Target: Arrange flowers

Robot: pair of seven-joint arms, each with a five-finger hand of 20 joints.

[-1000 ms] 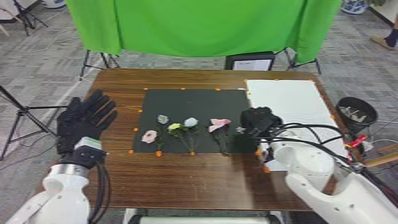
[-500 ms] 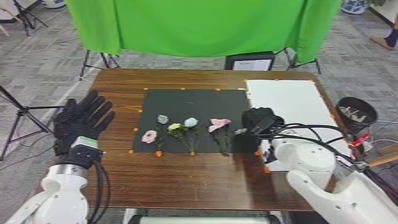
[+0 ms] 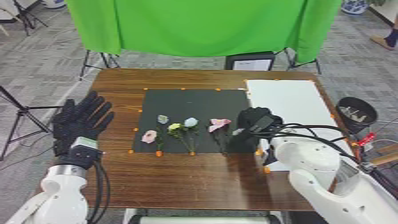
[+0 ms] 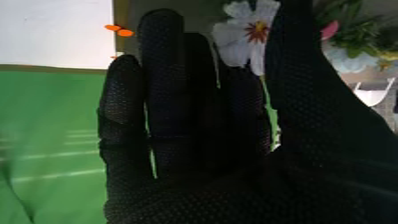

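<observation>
White-petalled flower (image 4: 231,40) at the dark rectangular mat (image 3: 195,102): we're likely picking, our black-gloved right hand (image 3: 258,119) straight-fingered, hold unclear, an opening next.

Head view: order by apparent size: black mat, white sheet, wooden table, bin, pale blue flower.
1. wooden table
2. black mat and white sheet: too close to rank, sheet partly hidden
3. bin
4. pale blue flower
</observation>
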